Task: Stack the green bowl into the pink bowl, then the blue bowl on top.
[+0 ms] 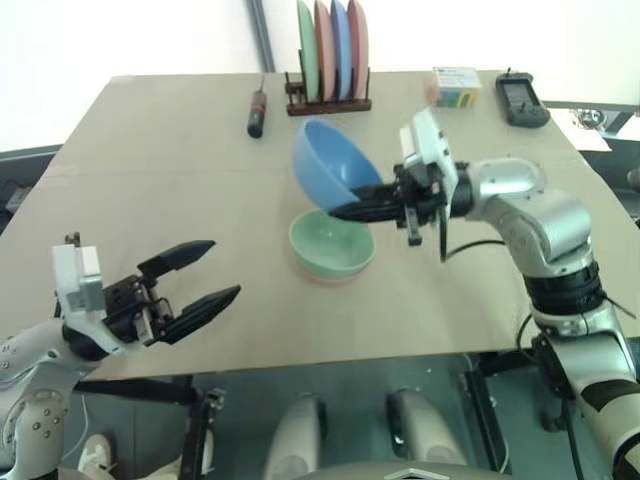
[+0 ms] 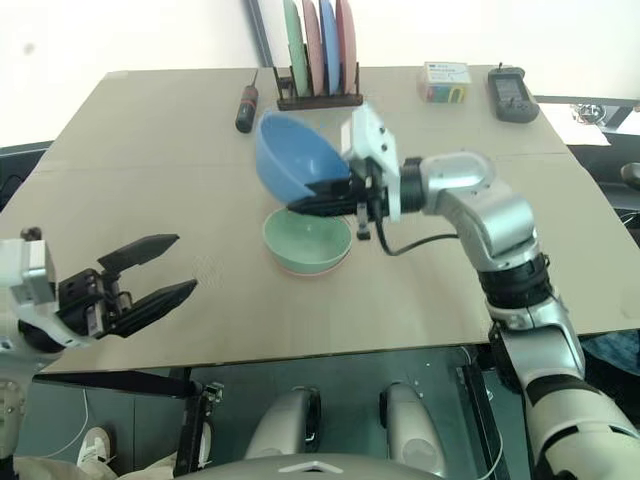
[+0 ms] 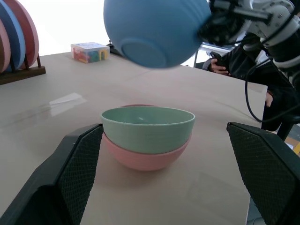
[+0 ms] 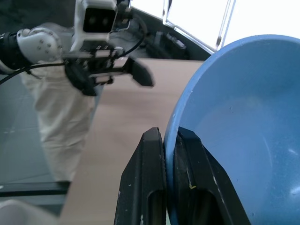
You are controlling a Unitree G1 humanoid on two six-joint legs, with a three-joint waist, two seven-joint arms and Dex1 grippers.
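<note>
The green bowl (image 1: pixel 331 241) sits nested in the pink bowl (image 3: pixel 145 159) at the middle of the table. Only a thin pink edge (image 1: pixel 322 277) peeks out below it from above. My right gripper (image 1: pixel 352 209) is shut on the rim of the blue bowl (image 1: pixel 331 163), which hangs tilted in the air just above and behind the stacked pair. In the right wrist view both fingers (image 4: pixel 145 183) pinch that rim. My left gripper (image 1: pixel 212 270) stands open and empty near the table's front left, pointing toward the bowls.
A rack (image 1: pixel 328 102) of upright plates stands at the back centre, a screwdriver (image 1: pixel 257 110) to its left. A colourful small box (image 1: pixel 456 86) and a black device (image 1: pixel 521 100) lie at the back right. A person's hand (image 3: pixel 219 65) shows beyond the table's right side.
</note>
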